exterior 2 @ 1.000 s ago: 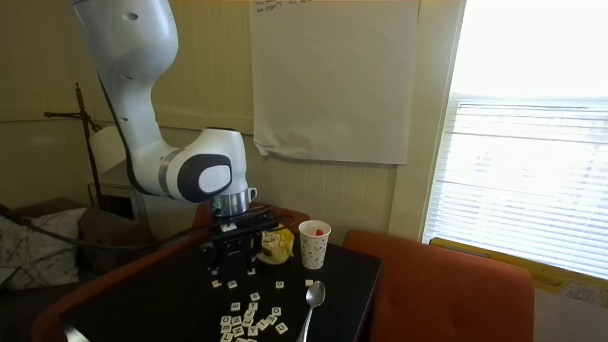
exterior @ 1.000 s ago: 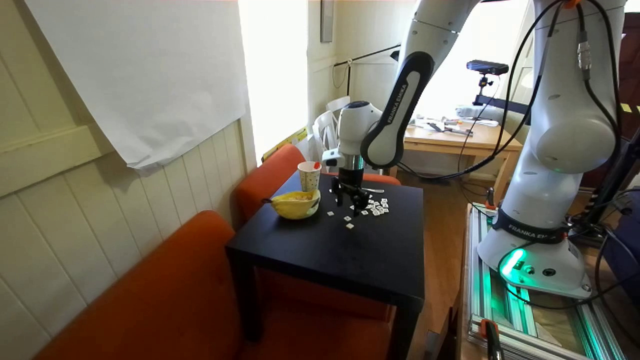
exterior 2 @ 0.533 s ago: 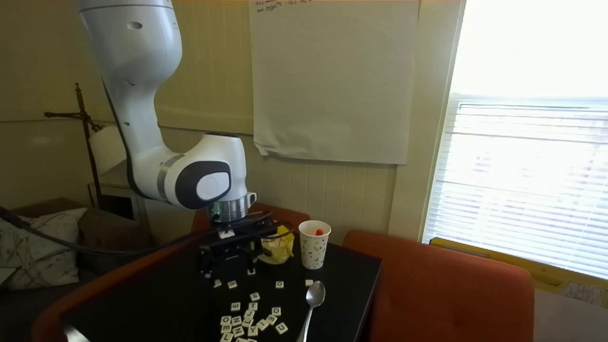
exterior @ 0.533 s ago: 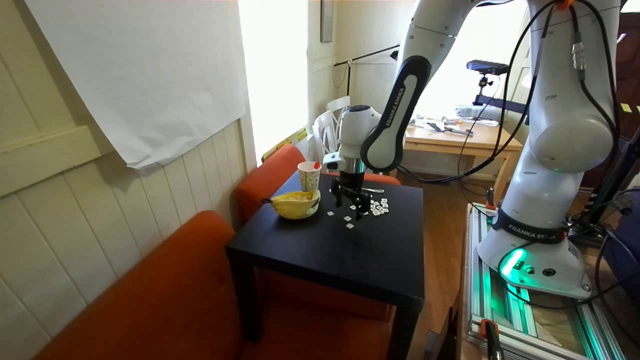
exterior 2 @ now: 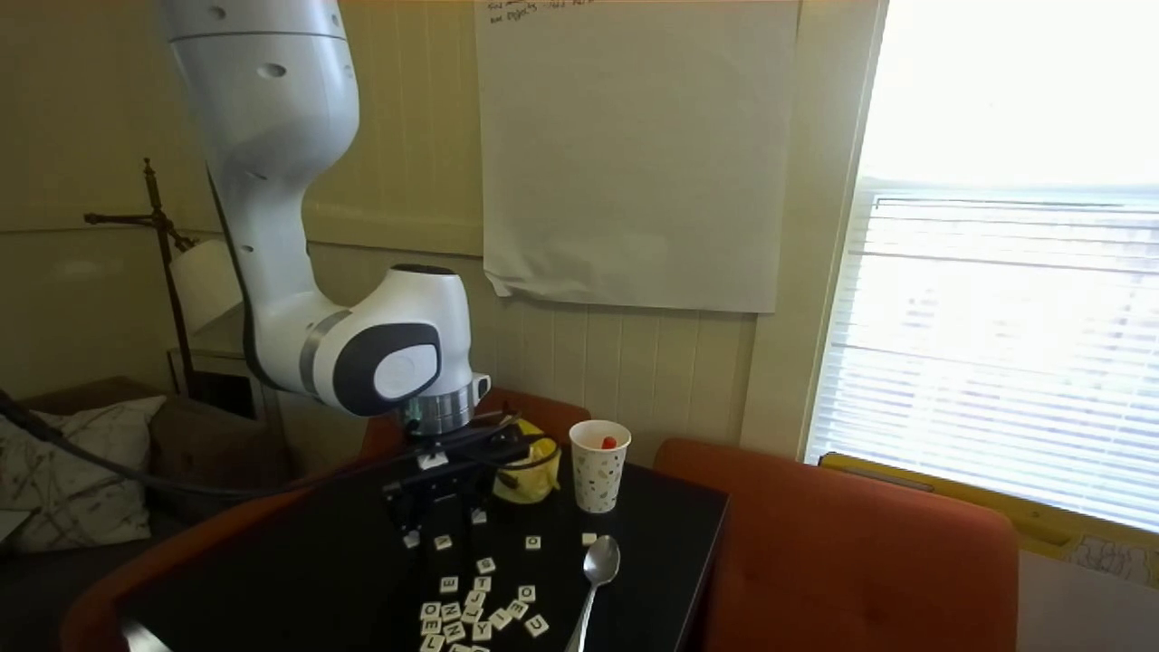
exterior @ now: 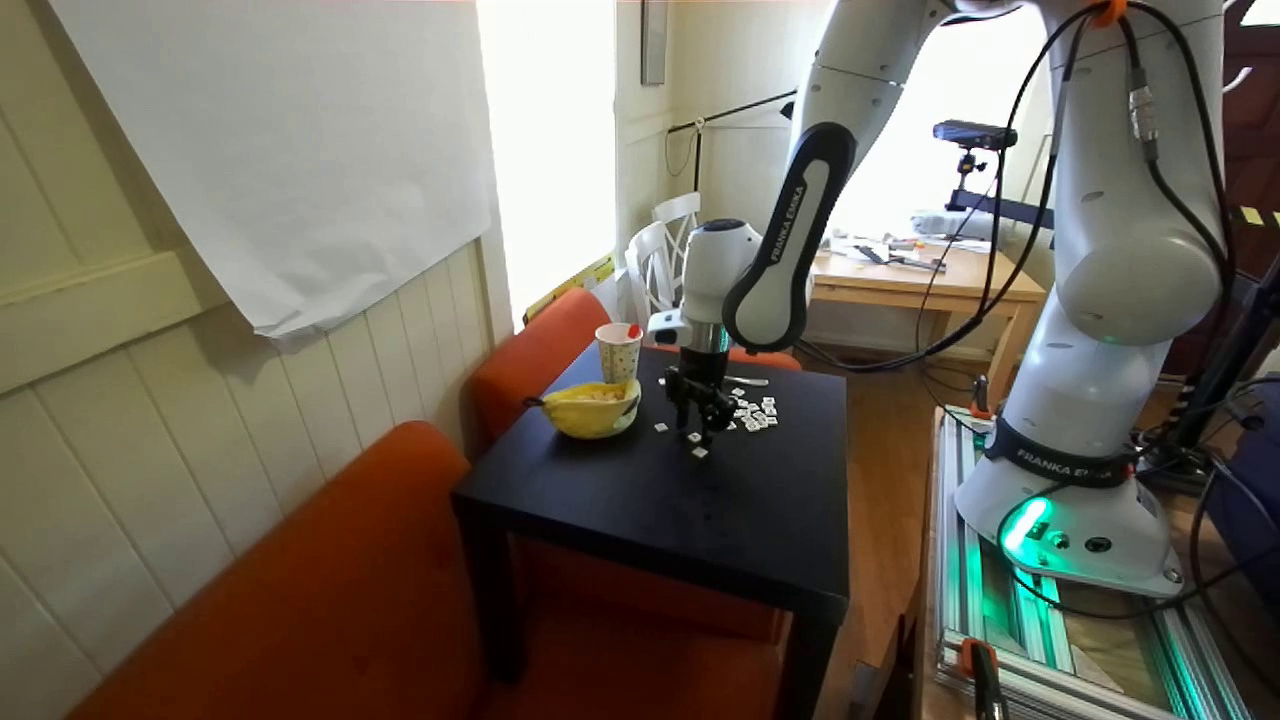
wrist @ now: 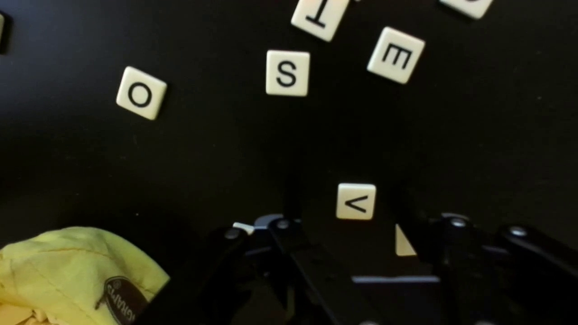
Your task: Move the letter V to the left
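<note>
The letter V tile is a small cream square lying flat on the black table. In the wrist view it lies between the two fingers of my gripper, its letter turned sideways. The fingers are open and apart from it on both sides. In an exterior view the gripper is low over the table, with the V tile between and just in front of its fingers. In an exterior view the gripper is also low over the tiles. Whether the fingertips touch the table I cannot tell.
A blank-looking tile is partly hidden by a finger. O, S and E tiles lie nearby, with a cluster of several more. A yellow pouch, a paper cup and a spoon stand or lie on the table.
The arm and gripper have moved down toward the table, with the fingers now lower around the V tile. The tiles, pouch, cup and spoon have not visibly moved.
</note>
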You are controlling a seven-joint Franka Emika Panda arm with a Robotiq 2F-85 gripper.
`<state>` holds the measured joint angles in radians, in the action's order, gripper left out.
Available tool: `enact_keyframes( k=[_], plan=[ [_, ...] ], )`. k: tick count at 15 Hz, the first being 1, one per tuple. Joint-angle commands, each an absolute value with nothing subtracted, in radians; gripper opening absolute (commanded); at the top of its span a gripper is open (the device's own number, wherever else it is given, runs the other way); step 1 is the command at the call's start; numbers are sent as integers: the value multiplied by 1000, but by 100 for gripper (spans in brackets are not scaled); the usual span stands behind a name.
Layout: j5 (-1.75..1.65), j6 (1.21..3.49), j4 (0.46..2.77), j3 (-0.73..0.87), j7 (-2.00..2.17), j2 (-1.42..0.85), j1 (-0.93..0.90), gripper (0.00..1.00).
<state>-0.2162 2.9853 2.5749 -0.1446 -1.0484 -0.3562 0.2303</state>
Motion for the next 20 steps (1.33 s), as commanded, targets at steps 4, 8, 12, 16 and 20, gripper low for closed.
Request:
enact_keyframes(
  k=[4,8,12,16,20],
  plan=[
    [-220,3000,2574,-147,-1071,-365,245,53],
    [-228,2990,2575,-139,-1070,-355,237,26],
    [-233,2985,2575,-132,-1071,-348,230,4],
    [-202,2935,2574,-141,-1046,-333,231,7],
    [97,2782,2548,-332,-1111,-324,386,6]
  ],
)
